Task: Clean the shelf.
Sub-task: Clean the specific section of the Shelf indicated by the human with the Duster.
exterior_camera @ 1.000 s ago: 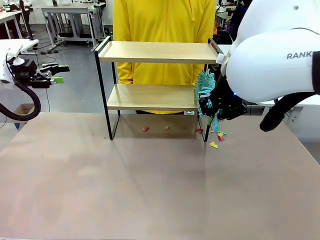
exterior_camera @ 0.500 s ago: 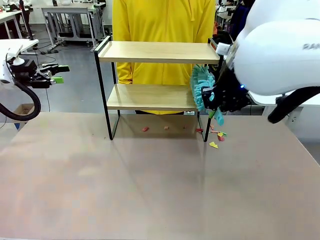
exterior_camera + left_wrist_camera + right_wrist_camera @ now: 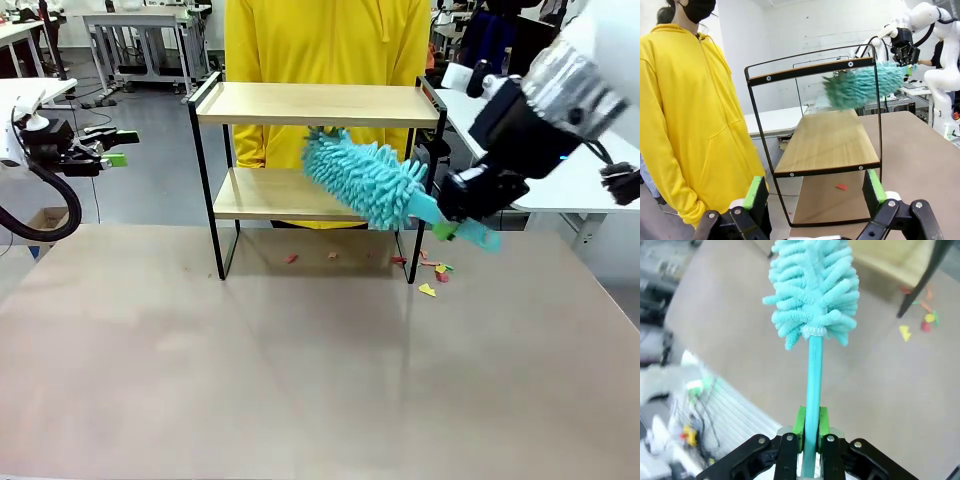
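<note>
Where the brown table (image 3: 300,370) ends, the shelf (image 3: 315,105) is set before a person in yellow (image 3: 325,40).
A teal duster (image 3: 365,180) is clamped by the right gripper (image 3: 810,426), head across the shelf's front; scraps (image 3: 432,272) are strewn by its right legs; the left gripper (image 3: 815,187) is held wide, empty.

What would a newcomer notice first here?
A fluffy teal duster, its handle clamped in the right gripper, slants across the right end of the two-tier shelf. Behind the shelf stands a person in a bright yellow hoodie, and small coloured scraps lie on the table by its right leg.
</note>
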Robot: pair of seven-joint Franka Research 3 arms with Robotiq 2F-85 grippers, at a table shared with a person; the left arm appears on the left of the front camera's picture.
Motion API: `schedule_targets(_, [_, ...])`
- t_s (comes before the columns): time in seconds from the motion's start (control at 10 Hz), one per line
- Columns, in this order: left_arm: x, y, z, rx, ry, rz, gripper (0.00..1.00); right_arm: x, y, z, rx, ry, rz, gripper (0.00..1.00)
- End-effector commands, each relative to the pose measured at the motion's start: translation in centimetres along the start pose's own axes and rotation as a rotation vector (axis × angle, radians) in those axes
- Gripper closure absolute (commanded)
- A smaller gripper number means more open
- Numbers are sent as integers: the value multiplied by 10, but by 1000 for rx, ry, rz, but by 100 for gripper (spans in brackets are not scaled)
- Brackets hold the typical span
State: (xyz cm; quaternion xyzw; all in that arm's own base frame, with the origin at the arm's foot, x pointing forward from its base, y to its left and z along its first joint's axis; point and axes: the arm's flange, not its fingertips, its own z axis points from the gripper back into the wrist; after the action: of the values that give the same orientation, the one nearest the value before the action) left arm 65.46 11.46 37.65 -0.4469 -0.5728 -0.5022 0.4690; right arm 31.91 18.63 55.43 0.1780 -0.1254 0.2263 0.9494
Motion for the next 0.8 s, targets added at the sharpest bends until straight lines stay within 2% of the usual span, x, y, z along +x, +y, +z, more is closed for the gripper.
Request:
schedule_targets(0.0, [4,-1,-1,-3,0,-4,0,-19,-20,16,52,136,188,87])
schedule_targets(0.2, [4,-1,-1,-3,0,-4,0,-38,-33,16,13,290,346,87])
schedule_targets(0.4, [4,-1,-1,-3,0,-4,0,-61,-48,3,58,402,482,87])
schedule_targets(0.7, [4,-1,-1,-3,0,-4,0,-101,-82,-18,81,518,540,87])
